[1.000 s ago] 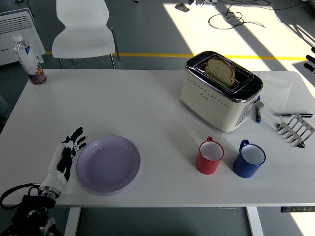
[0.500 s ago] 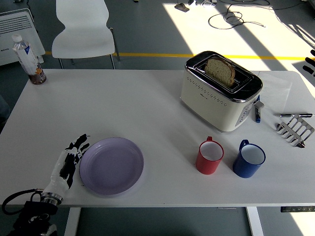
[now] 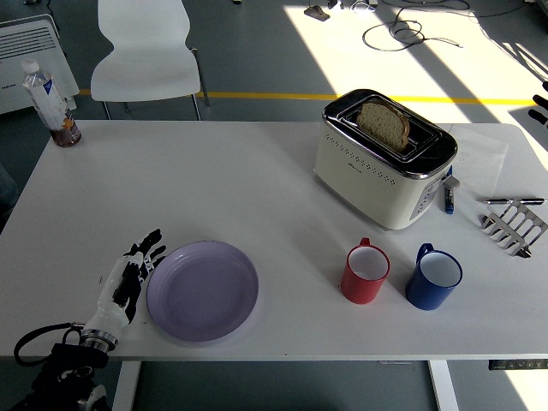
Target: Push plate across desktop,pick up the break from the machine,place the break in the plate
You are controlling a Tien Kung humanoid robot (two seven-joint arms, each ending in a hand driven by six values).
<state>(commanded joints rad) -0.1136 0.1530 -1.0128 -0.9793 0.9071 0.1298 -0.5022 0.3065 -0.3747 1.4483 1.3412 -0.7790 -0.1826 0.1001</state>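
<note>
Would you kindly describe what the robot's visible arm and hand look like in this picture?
Only the left hand shows clearly. It has five slim fingers of black segments with white parts between, a white-and-black palm, and a silvery metal ring at the wrist. Behind it, the forearm is black, with a black cable looping beside it. At the right edge, only dark fingertips show.

Left hand [image 3: 128,281] – touching plate [image 3: 203,290].

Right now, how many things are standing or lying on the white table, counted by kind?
Plates: 1, the purple plate
Mugs: 2, the red mug and the blue mug
Toasters: 1, the toaster, with a bread slice in its slot
Bottles: 1, the bottle
Metal racks: 1, the toast rack
Pens or markers: 2, the marker and the pen
Total: 8
</note>
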